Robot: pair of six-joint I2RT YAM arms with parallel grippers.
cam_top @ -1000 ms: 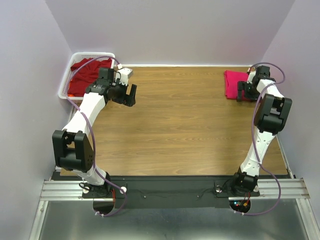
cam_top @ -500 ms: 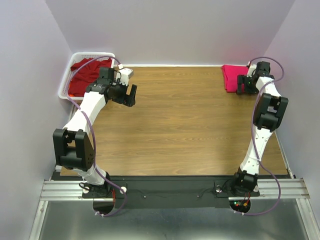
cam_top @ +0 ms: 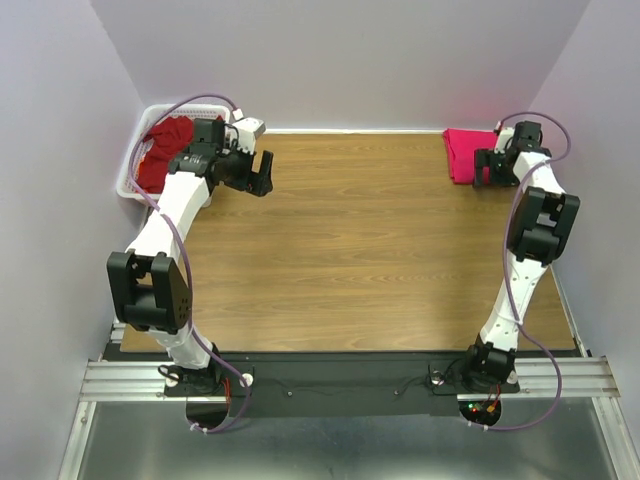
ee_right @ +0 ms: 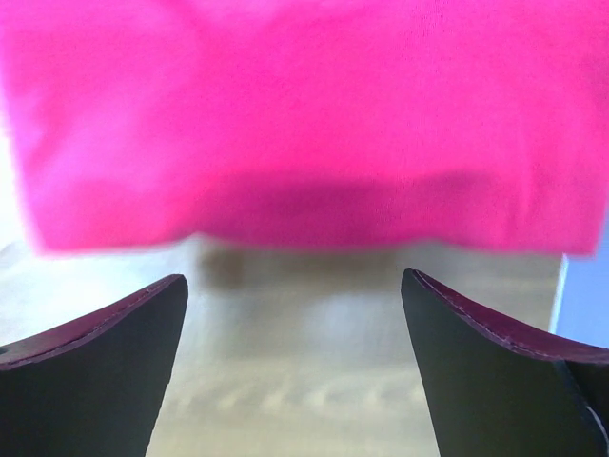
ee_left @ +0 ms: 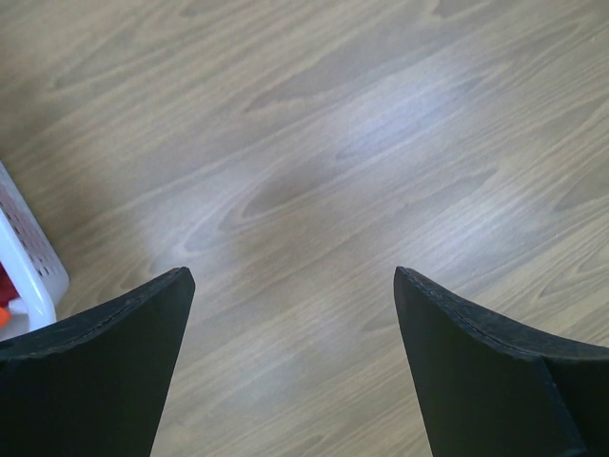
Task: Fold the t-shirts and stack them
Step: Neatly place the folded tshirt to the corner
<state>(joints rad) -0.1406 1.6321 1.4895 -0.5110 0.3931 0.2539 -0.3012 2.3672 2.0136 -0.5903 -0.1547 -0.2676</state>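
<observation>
The step in hand is judged to be the fetching of the dark red shirt [cam_top: 165, 135], which is seen crumpled inside the basket [ee_left: 27, 249]. The pink shirt [ee_right: 304, 105] is laid in a flat, compact shape and appears already folded. It lies well apart from the basket, at the opposite end of the same back edge of the table [cam_top: 360, 250].

To do this step well, the left gripper [ee_left: 290, 278] should first be turned back and carried over the rim of the basket, because at present it is pointed away from the basket. A raised fold of the cloth should be chosen, and the jaws should be closed on it deeply enough that the cloth is not lost. The lift should be made straight up, so that the light basket is not dragged or tipped with the shirt. The shirt is then best spread on the bare wood beside the basket.

The left arm [cam_top: 180, 205] is stretched forward with its wrist just beside the basket. Its gripper is tilted down over bare wood, with the jaws wide apart and nothing between them. The right arm [cam_top: 530, 230] is extended far from the basket, almost at full reach. The right gripper [ee_right: 293, 278] is also spread wide and holds nothing. It is placed just in front of the near edge of the pink shirt, and whether the cloth is touched cannot be told
</observation>
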